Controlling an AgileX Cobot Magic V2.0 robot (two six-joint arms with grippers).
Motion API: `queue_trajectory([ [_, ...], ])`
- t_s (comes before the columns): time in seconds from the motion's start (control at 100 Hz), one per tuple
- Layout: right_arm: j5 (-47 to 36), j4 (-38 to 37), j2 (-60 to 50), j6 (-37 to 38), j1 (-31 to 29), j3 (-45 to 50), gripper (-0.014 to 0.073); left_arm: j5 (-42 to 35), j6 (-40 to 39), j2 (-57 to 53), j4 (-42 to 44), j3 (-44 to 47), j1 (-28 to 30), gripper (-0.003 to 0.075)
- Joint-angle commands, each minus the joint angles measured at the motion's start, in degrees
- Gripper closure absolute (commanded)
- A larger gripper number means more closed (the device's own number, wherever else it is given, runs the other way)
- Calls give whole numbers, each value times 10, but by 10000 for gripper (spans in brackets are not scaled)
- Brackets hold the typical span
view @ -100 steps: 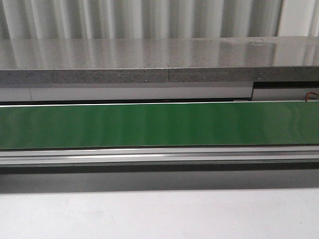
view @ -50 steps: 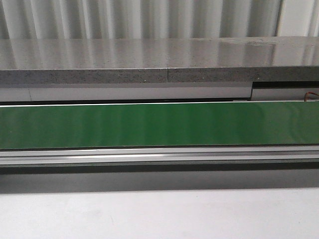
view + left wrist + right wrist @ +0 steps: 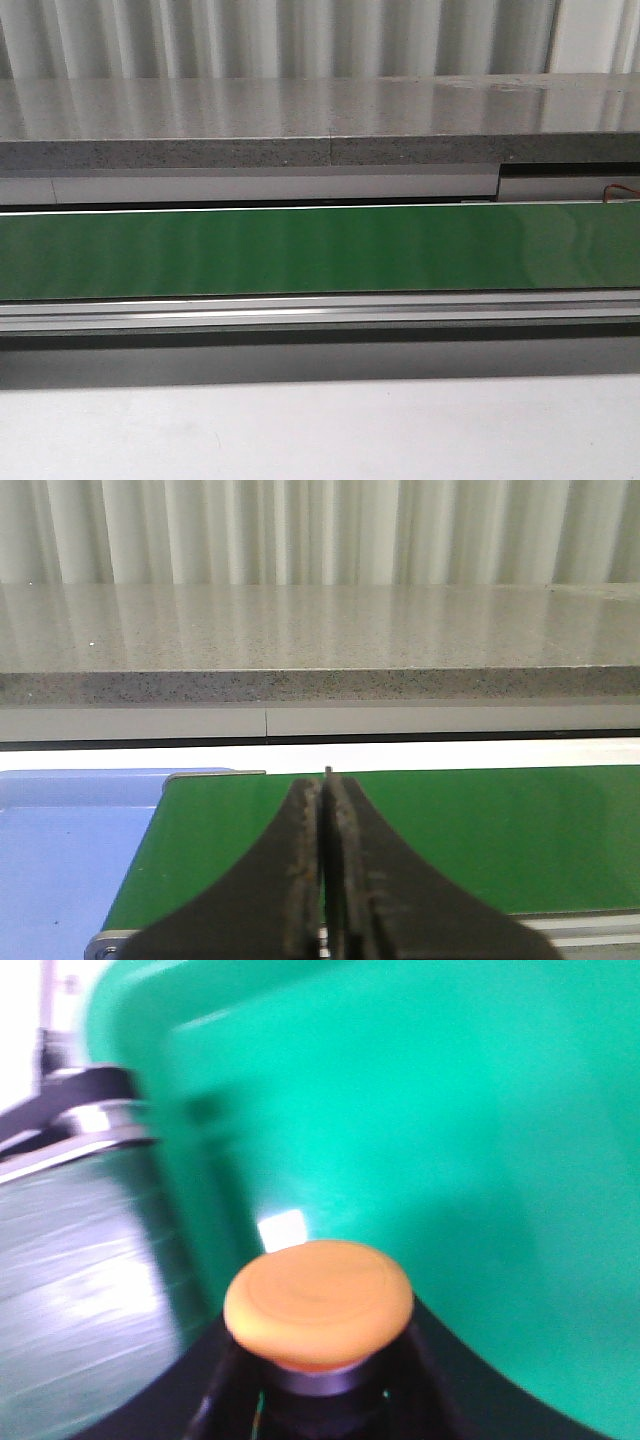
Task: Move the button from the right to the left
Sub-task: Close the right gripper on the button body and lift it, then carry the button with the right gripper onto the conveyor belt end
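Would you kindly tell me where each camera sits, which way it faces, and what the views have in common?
Front view: looks forward over the green belt to a grey counter; no robot parts show.
Left wrist view: on the left arm, facing the belt's end and a blue tray; the left gripper shows, fingers together.
Right wrist view: on the right arm, close and blurred; the button sits between dark fingers.
Shared: front and left wrist views both show belt and counter.

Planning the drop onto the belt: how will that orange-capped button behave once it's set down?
The button looks rigid, hard plastic, so probably no flexing. Its wide rounded cap over a narrower collar suggests it is top-heavy and may tip. The right claw seems shut around its body; the glossy cap looks slippery.
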Motion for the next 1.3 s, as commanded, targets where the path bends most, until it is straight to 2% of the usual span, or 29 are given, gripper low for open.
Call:
queue_trajectory([
  [0.0, 8, 13, -51, -5, 27, -16, 428, -47, -7, -19, -5, 14, 0, 740],
  [0.32, 38, 14, -60, 1, 124, -9, 428, -47, -7, -19, -5, 14, 0, 740],
  [0.55, 40, 14, -48, 1, 135, -9, 408, -47, -7, -19, -5, 14, 0, 740],
  [0.74, 44, 19, -23, 1, 135, -9, 318, -47, -7, -19, -5, 14, 0, 740],
  [1.05, 37, 30, -24, 1, 135, -9, 34, -47, -7, -19, -5, 14, 0, 740],
  [1.29, 10, 39, -73, -5, 136, -9, 17, -47, -7, -19, -5, 14, 0, 740],
])
